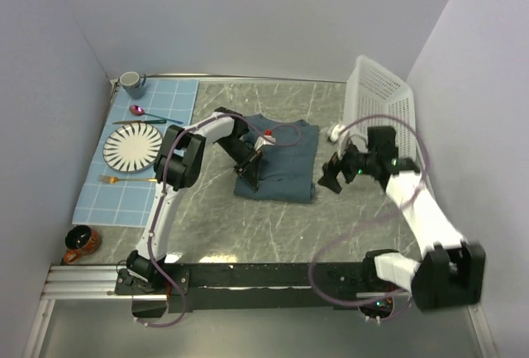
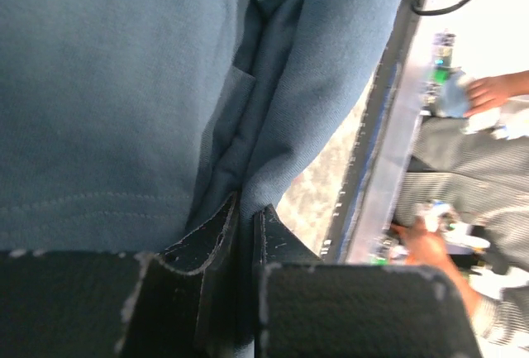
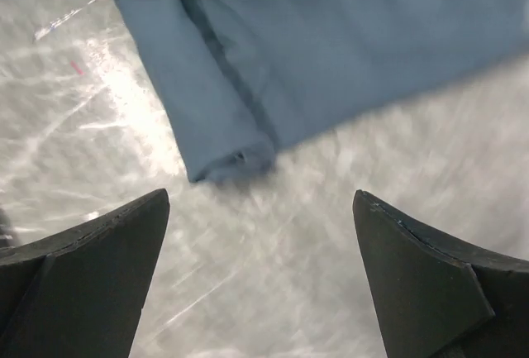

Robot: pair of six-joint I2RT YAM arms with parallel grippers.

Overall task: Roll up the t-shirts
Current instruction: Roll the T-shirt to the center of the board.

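A dark slate-blue t-shirt (image 1: 285,155) lies folded into a rectangle at the middle of the marble table. My left gripper (image 1: 249,176) is down at the shirt's near-left corner. In the left wrist view its fingers (image 2: 277,238) are shut on a fold of the t-shirt (image 2: 107,85), with cloth pinched between them. My right gripper (image 1: 329,178) hovers just right of the shirt's near-right corner. It stands wide open (image 3: 261,195) with only bare table between its fingers. The shirt's folded corner (image 3: 227,155) lies just beyond them.
A white basket (image 1: 382,102) leans at the back right. On the left a light blue placemat (image 1: 124,205) carries a striped plate (image 1: 132,146), fork (image 1: 124,179), spoon (image 1: 140,111) and mug (image 1: 131,83). A brown cup (image 1: 80,242) stands near the front left.
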